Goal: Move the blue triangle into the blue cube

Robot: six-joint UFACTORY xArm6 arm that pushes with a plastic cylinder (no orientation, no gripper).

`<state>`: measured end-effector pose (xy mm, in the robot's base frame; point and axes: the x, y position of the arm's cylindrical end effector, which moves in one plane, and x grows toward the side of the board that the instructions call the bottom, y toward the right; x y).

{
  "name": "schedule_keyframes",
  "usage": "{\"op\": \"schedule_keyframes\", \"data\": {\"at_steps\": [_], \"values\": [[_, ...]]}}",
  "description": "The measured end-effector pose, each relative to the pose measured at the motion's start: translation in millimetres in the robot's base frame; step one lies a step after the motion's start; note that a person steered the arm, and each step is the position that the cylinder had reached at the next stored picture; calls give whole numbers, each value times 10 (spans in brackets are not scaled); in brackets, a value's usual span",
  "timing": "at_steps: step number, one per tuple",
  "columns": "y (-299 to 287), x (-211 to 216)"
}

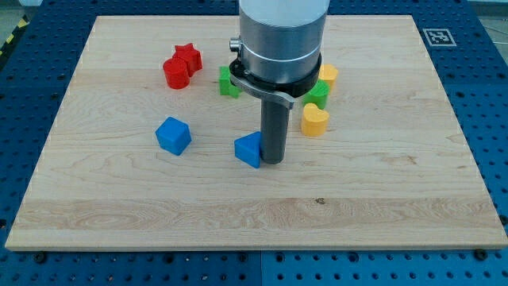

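The blue triangle (248, 148) lies on the wooden board (254, 206) near the middle. The blue cube (173, 135) sits to its left, about a block's width apart from it. My tip (272, 161) stands right against the triangle's right side, touching it or nearly so. The rod comes down from the large grey arm body (279, 40) at the view's top centre.
A red star (188, 56) and a red cylinder-like block (176, 72) sit at the upper left. A green block (229, 82) shows left of the arm. A green block (319, 93), a yellow block (327, 75) and a yellow heart (315, 120) sit right of the rod.
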<state>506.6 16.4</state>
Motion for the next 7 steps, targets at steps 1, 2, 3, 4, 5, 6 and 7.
{"op": "schedule_keyframes", "data": {"at_steps": [1, 2, 3, 4, 5, 6, 7], "values": [[-70, -2], [-184, -58], [-299, -188], [-320, -189], [-387, -189], [-481, -189], [-558, -189]]}}
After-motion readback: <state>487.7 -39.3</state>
